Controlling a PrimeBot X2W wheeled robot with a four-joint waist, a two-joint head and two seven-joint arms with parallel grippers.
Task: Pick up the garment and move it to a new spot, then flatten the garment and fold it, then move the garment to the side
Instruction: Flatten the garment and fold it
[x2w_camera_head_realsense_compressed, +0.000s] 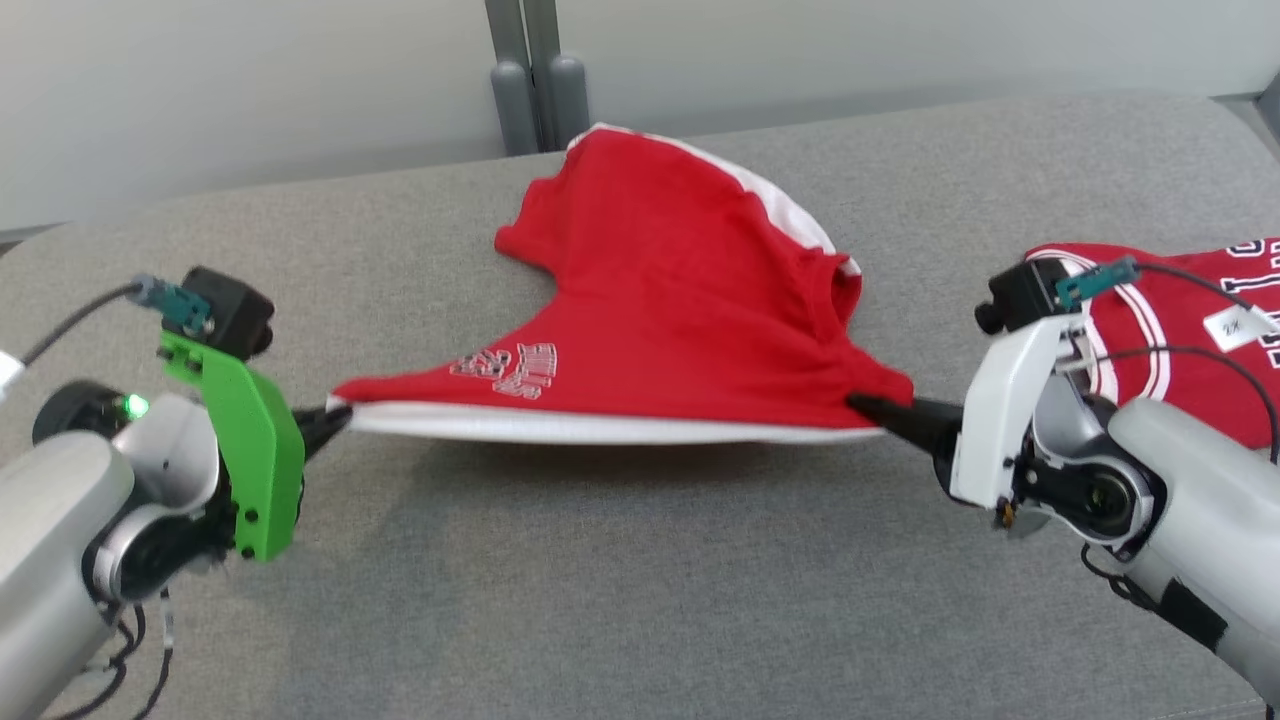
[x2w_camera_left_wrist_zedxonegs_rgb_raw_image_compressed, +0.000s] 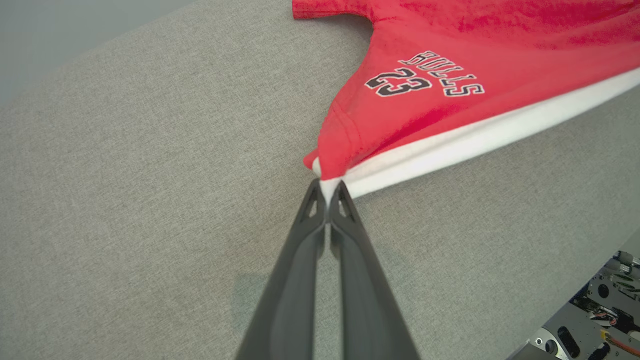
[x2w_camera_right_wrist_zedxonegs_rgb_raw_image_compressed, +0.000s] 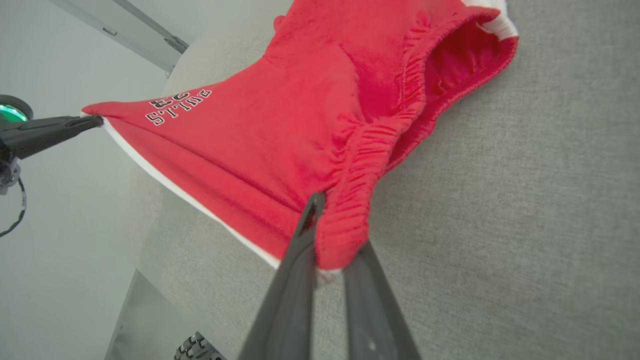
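The garment (x2w_camera_head_realsense_compressed: 670, 290) is a pair of red shorts with a white side stripe and a "BULLS 23" print. It is stretched between my two grippers above the grey cushion, its far part resting on the surface. My left gripper (x2w_camera_head_realsense_compressed: 335, 415) is shut on the left corner of the garment (x2w_camera_left_wrist_zedxonegs_rgb_raw_image_compressed: 400, 115), pinching the white hem between its fingertips (x2w_camera_left_wrist_zedxonegs_rgb_raw_image_compressed: 328, 192). My right gripper (x2w_camera_head_realsense_compressed: 868, 408) is shut on the elastic waistband end of the garment (x2w_camera_right_wrist_zedxonegs_rgb_raw_image_compressed: 300, 130), with red fabric bunched between its fingers (x2w_camera_right_wrist_zedxonegs_rgb_raw_image_compressed: 300, 250).
A second red jersey (x2w_camera_head_realsense_compressed: 1190, 330) with white trim lies at the right, behind my right forearm. The grey cushion (x2w_camera_head_realsense_compressed: 640, 600) has free room in front of the garment. A pale wall and a grey post (x2w_camera_head_realsense_compressed: 530, 80) stand behind.
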